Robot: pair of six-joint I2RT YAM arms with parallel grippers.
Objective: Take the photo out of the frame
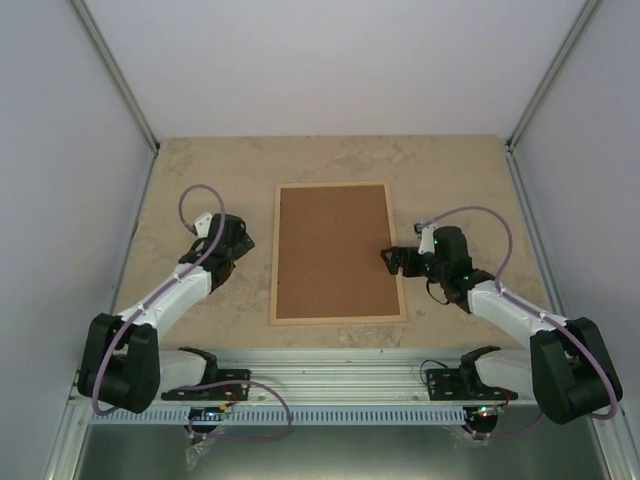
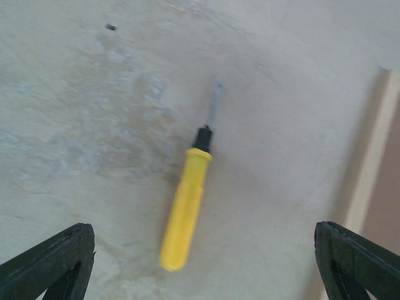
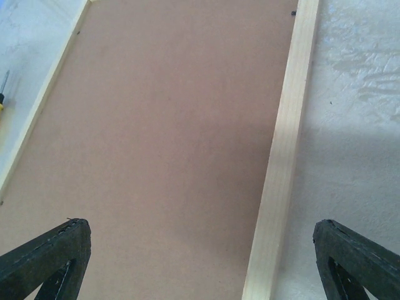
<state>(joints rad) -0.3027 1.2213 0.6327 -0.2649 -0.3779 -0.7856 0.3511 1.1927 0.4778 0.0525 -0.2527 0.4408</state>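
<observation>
Since the frame (image 1: 340, 318) lies face down with the brown backing board (image 1: 335, 250) seated in it, the photo is hidden (presumably underneath). The right gripper (image 3: 200, 250) and left gripper (image 2: 203, 250) are spread wide, nothing held; the yellow screwdriver (image 2: 184, 215) lies below the left one. The photo could be creased by careless prying.

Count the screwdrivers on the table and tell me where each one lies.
1. A yellow-handled screwdriver lies on the table, left of the frame, below the open left gripper and untouched by it. Another could be hidden under the arms.
</observation>
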